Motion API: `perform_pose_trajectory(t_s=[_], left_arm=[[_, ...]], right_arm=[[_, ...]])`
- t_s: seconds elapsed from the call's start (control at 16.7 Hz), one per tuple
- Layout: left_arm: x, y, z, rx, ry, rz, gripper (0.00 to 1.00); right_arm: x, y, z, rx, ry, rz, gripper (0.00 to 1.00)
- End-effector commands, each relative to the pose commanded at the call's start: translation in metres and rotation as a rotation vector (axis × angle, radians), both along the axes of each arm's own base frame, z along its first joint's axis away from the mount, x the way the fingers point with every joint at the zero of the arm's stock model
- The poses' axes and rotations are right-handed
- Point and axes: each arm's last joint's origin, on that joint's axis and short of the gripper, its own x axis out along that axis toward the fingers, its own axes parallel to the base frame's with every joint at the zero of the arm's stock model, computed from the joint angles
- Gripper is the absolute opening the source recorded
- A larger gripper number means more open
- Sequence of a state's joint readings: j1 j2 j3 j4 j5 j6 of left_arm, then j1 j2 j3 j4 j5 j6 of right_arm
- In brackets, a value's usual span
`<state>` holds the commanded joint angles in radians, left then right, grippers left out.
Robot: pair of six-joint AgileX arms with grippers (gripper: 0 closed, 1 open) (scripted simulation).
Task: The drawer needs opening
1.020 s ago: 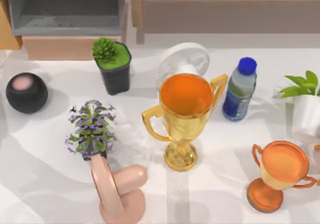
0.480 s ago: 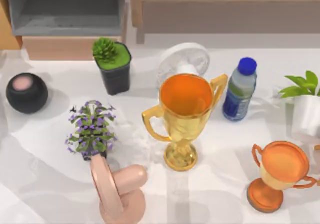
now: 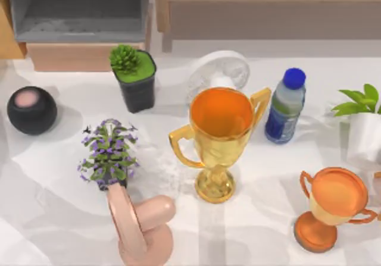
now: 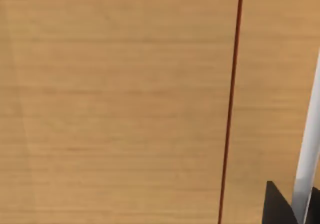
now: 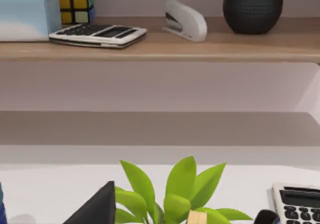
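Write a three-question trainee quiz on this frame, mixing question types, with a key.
1. True or false: the drawer is pulled out, with its grey floor exposed.
2. Which item stands nearest the drawer's tan front? A) blue-capped bottle B) black pot with green succulent C) bronze trophy
3. Fill in: the gold trophy stands upright near the table's ____.

Key: 1 true; 2 B; 3 middle.

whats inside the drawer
The drawer stands pulled out at the top view's far left. Its grey floor and walls look bare. The back part runs past the picture's edge, so I cannot tell what lies there.
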<state>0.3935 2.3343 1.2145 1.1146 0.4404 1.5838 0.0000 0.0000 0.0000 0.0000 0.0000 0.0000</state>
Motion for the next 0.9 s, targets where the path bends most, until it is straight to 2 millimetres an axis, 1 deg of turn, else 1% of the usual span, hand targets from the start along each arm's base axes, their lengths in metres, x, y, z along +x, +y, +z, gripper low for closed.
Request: perform_pose_trajectory(t_s=[0.3,0.36,0.48,0.6,0.78,0.9], left_arm=[[0.000,0.000,0.000,0.000,0.000,0.000,0.00],[-0.001,0.001,-0.005,-0.013,0.018,0.003,0.00],[-0.005,0.003,-0.002,-0.009,0.008,0.001,0.00],[-0.018,0.004,-0.001,-0.008,0.002,0.002,0.00],[-0.046,0.000,-0.011,-0.025,0.040,0.002,0.00],[-0.060,0.002,-0.008,-0.020,0.026,0.007,0.00]], right_arm=[[0.000,0.000,0.000,0.000,0.000,0.000,1.00],[0.000,0.000,0.000,0.000,0.000,0.000,1.00],[0.000,0.000,0.000,0.000,0.000,0.000,1.00],[0.000,0.000,0.000,0.000,0.000,0.000,1.00],[0.000,0.000,0.000,0.000,0.000,0.000,1.00],[0.000,0.000,0.000,0.000,0.000,0.000,1.00]])
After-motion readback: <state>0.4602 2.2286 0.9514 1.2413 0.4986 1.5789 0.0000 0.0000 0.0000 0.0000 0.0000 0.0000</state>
